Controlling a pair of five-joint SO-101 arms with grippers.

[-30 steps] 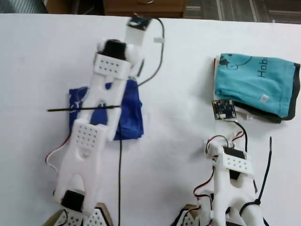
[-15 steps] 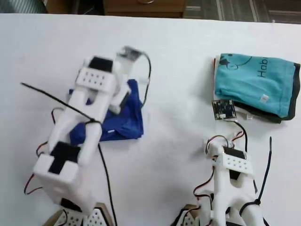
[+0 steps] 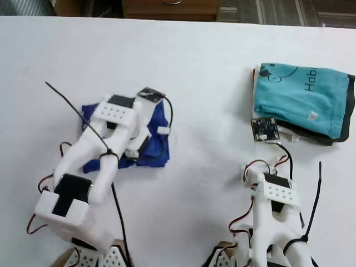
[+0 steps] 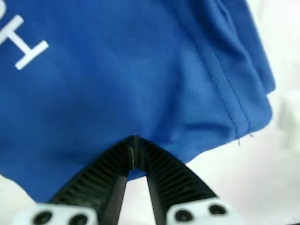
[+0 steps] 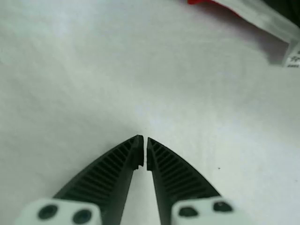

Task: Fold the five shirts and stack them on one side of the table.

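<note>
Left gripper (image 4: 133, 149) is clenched on the hem of the blue shirt (image 3: 158, 119), which lies bunched on the white table (image 3: 211, 61) beneath the left arm. It is well apart from the stack (image 3: 317, 136) at the table's right side, which is topped by a folded teal shirt (image 3: 303, 94). Right gripper (image 5: 142, 146) hangs pinched together on nothing, over bare tabletop near that stack. The left's hold appears to take only the fabric's edge, so a quick pull could slip it free or drag the shirt into a heap. The tabletop looks smooth and likely gives cloth little purchase. A wooden cabinet (image 3: 172, 8) stands beyond the far edge.
</note>
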